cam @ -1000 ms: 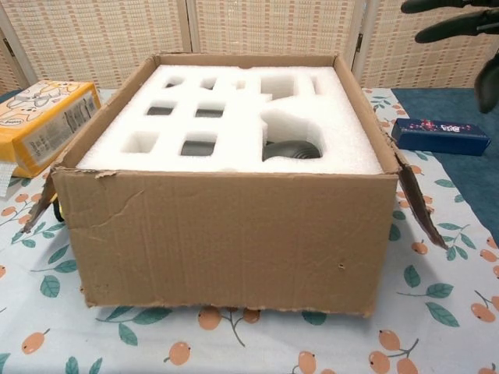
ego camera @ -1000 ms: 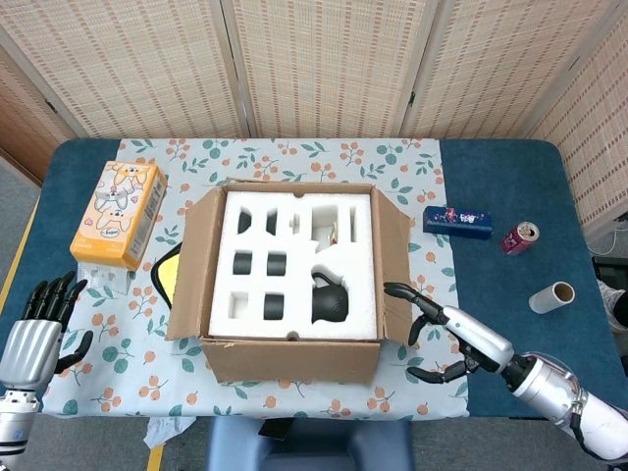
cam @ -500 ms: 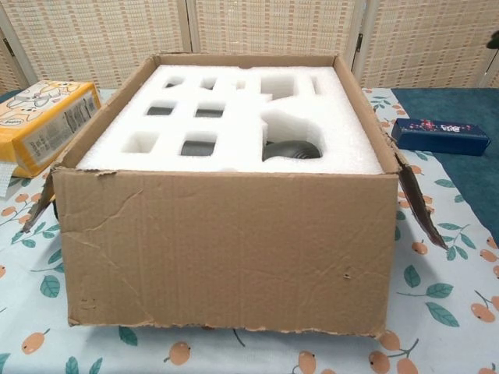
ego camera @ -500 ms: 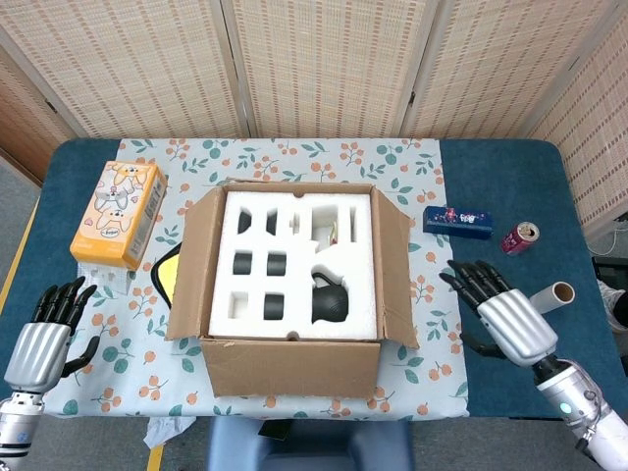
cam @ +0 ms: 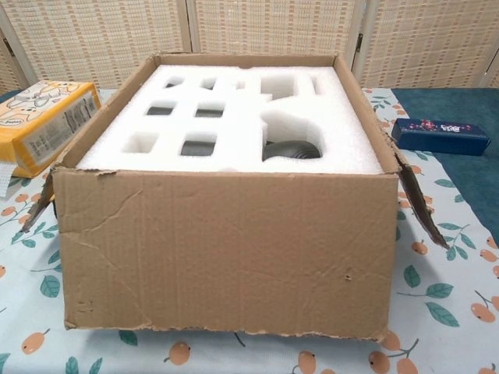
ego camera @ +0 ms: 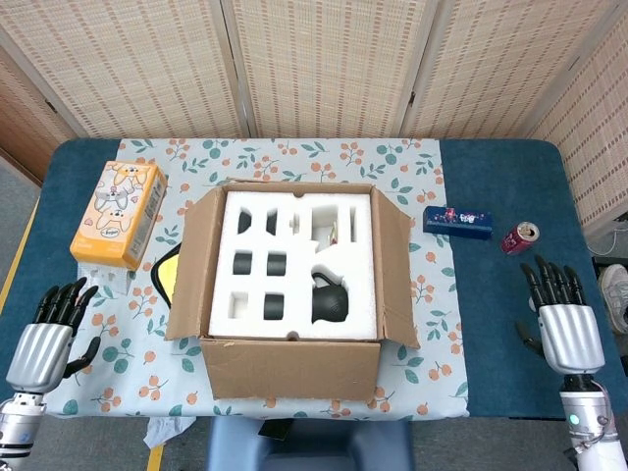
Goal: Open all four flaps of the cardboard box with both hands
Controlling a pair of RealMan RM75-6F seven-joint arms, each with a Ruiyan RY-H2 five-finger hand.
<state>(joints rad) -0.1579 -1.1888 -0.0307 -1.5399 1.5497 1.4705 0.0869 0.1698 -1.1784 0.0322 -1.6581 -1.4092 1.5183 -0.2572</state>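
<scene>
Silver-backed left robot hand (ego camera: 44,339) and right robot hand (ego camera: 567,329) carry black fingers; below each, a silver wrist cuff, the right showing a small lit dot.

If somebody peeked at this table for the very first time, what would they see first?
The big cardboard box in the middle of the table, flaps folded out, showing white foam with a dark teapot tucked in its near right pocket. Next, the orange tissue pack at the far left. Two metal robot hands rest near the front corners, the left hand and the right hand, both holding nothing.
</scene>
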